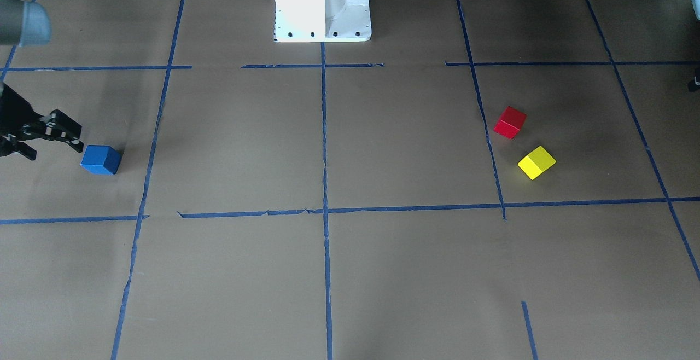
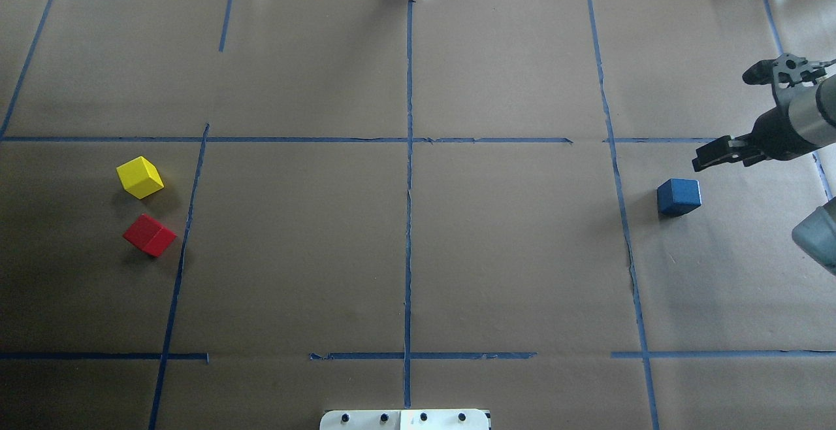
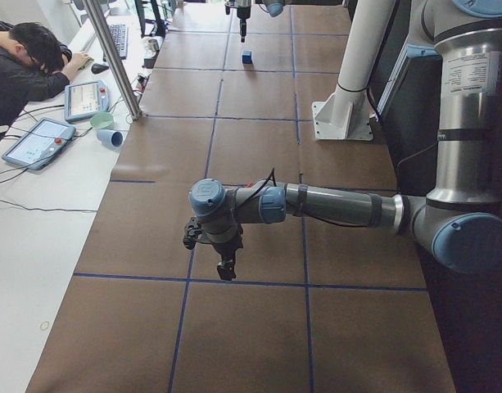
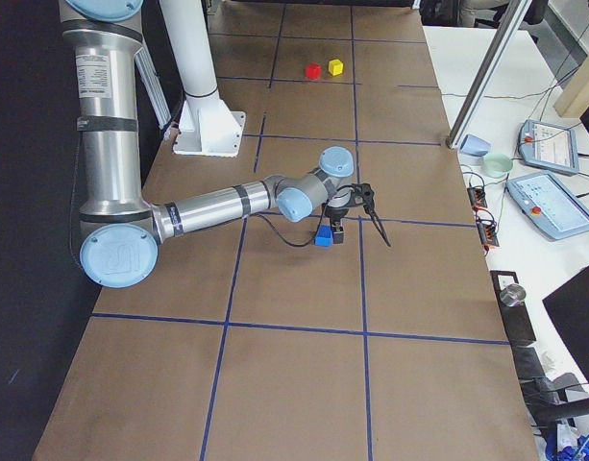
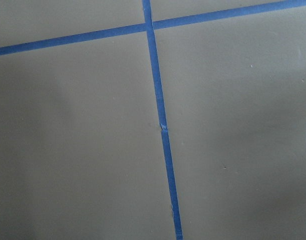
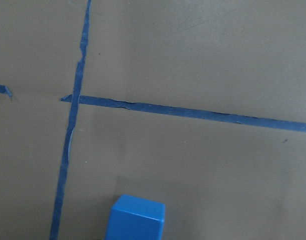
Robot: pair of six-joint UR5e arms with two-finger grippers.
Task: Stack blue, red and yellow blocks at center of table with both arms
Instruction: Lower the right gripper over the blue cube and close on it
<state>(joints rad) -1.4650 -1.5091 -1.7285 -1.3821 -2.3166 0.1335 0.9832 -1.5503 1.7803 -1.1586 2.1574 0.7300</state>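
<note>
The blue block (image 1: 101,159) (image 2: 679,196) (image 4: 324,236) rests on the table's right part. My right gripper (image 1: 52,149) (image 2: 726,119) hangs open just beyond it, towards the outer far side, with nothing between its fingers. In the right wrist view the blue block (image 6: 136,220) sits at the bottom edge and no fingers show. The red block (image 1: 509,122) (image 2: 149,234) and yellow block (image 1: 536,162) (image 2: 140,177) lie close together on the left part. My left gripper (image 3: 222,260) points down over bare table near the left end; I cannot tell its state.
The white pedestal base (image 1: 322,4) (image 2: 405,420) stands at the robot's edge. A side desk (image 3: 46,180) with tablets and cups runs along the far side, with a metal post (image 3: 111,57) and a seated person (image 3: 21,70).
</note>
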